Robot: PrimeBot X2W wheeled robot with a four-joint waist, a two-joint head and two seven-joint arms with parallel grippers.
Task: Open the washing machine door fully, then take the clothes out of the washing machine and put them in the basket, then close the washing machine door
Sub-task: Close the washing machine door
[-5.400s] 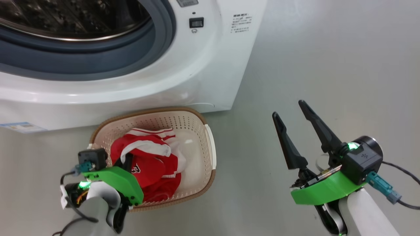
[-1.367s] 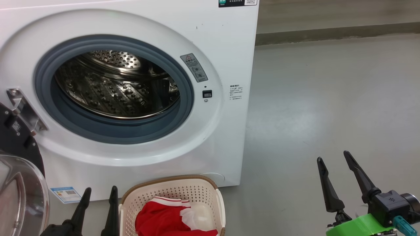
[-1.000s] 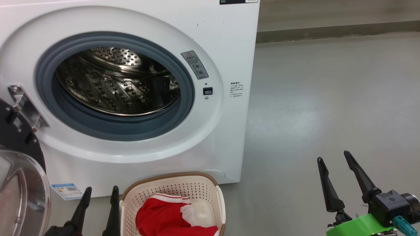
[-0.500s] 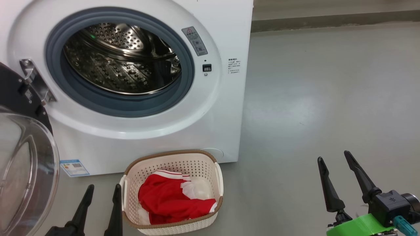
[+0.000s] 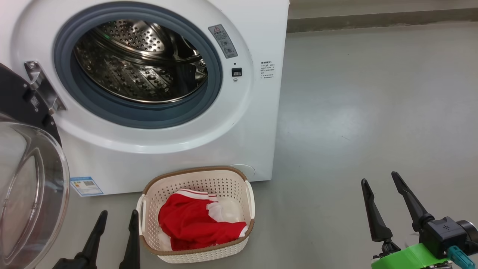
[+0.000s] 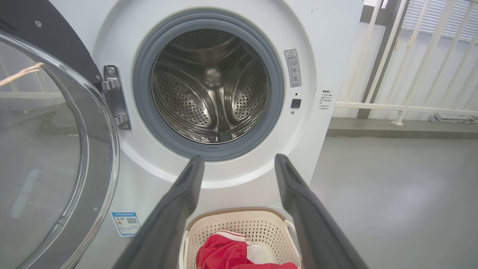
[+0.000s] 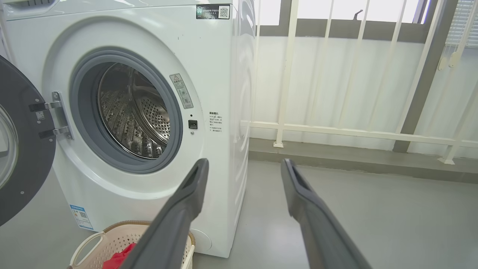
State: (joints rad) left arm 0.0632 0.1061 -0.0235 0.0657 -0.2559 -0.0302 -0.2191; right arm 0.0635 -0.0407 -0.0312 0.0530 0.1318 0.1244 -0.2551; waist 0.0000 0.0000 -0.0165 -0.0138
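Here, one basket (image 5: 168, 175) holds red clothes (image 5: 188, 224); left gripper (image 5: 118, 213) and right gripper (image 5: 378, 178) fingers stand apart.

A smooth grey floor (image 5: 373, 112) stretches to a low grey kerb (image 7: 354, 158). A white metal railing (image 7: 336, 131) stands on the kerb, a white wall (image 7: 377, 93) behind it.
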